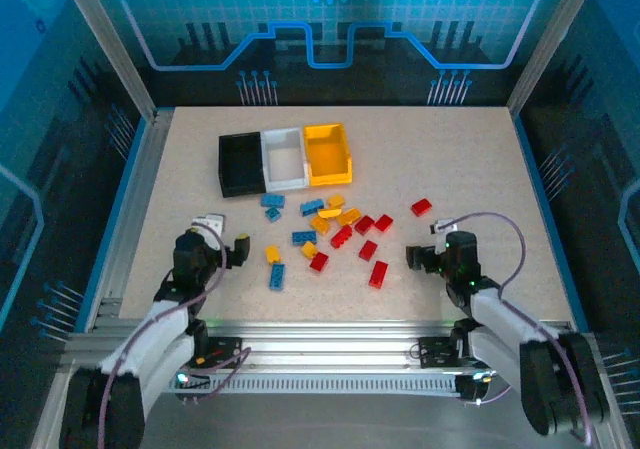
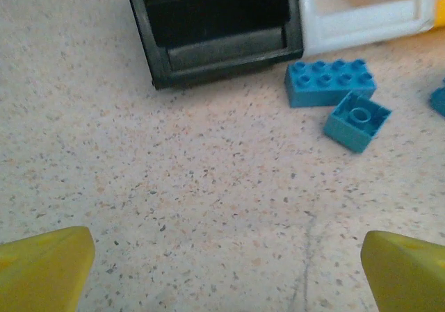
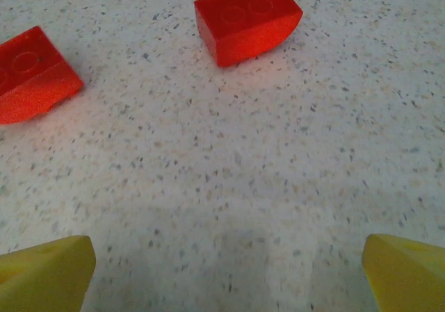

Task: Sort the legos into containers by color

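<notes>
**Top view, left to right.** The left gripper (image 1: 224,231) sits at the near left of the table (image 1: 180,169), its fingers spread wide and holding nothing. The containers stand at centre-rear, touching in a row: black bin (image 1: 240,164), white bin (image 1: 284,157), yellow-orange bin (image 1: 327,153). The row runs left to right, and each bin's long axis points away from the arms. The legos (image 1: 330,234) lie scattered between bins and arms at mixed headings, blue mostly leftward and red rightward. The right gripper (image 1: 425,244), likewise spread and empty, sits at the near right.

**Left wrist view.** This resolves studs. An eight-stud blue brick (image 2: 330,83) lies with its long axis across the frame, just beside an upside-down square blue brick (image 2: 357,121) turned cornerwise. Both lie in front of the black and white bins.

**Right wrist view.** A red brick (image 3: 247,20) and a second red brick (image 3: 31,72) lie well apart.
</notes>
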